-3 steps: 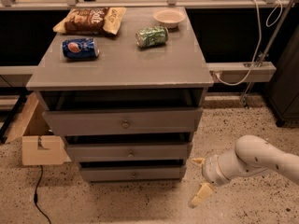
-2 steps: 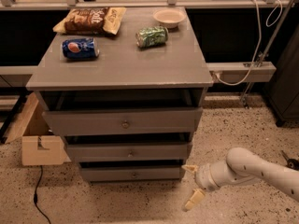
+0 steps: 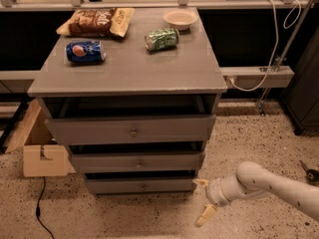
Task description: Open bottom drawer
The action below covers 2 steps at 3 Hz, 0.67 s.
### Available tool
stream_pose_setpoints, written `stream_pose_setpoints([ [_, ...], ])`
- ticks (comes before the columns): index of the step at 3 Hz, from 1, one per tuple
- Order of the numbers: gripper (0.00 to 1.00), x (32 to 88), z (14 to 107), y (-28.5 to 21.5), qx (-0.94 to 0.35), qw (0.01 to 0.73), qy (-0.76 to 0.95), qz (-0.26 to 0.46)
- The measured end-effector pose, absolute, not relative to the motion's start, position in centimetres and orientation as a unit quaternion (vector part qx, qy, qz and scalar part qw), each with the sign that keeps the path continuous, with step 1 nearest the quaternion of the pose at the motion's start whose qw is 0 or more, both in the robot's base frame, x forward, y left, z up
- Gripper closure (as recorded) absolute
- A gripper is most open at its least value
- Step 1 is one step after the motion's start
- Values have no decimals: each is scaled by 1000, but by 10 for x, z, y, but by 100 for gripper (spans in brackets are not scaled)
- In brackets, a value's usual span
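Note:
The grey cabinet has three drawer fronts. The bottom drawer [image 3: 139, 185] is the shortest and narrowest, with a small round metal knob [image 3: 143, 186] at its centre; its front sits slightly out. My gripper [image 3: 203, 199] is low, just right of the bottom drawer's right end, on a white arm coming from the lower right. Its two pale fingers [image 3: 205, 215] are spread apart, open and empty, one near the drawer corner and one lower down. It does not touch the knob.
On the cabinet top [image 3: 194, 73] lie a blue soda can [image 3: 85, 52], a green can [image 3: 162, 38], a chip bag [image 3: 95, 22] and a small bowl [image 3: 180, 18]. A cardboard box [image 3: 39, 148] stands left of the cabinet. A white cable tray [image 3: 259, 75] runs at right.
My arm and gripper have moved left across the floor, closer to the right end of the bottom drawer. The drawers have not moved.

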State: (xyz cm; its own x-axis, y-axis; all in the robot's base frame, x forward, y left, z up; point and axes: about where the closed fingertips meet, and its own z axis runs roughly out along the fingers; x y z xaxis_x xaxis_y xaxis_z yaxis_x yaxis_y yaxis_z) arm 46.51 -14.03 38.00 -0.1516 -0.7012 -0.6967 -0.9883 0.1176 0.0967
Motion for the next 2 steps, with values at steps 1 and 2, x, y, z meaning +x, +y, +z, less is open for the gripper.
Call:
stream_pose_setpoints([
  [1,0,482,335,-136,-642,251,672,270],
  [2,0,503,293,-126,-679,258,638,255],
])
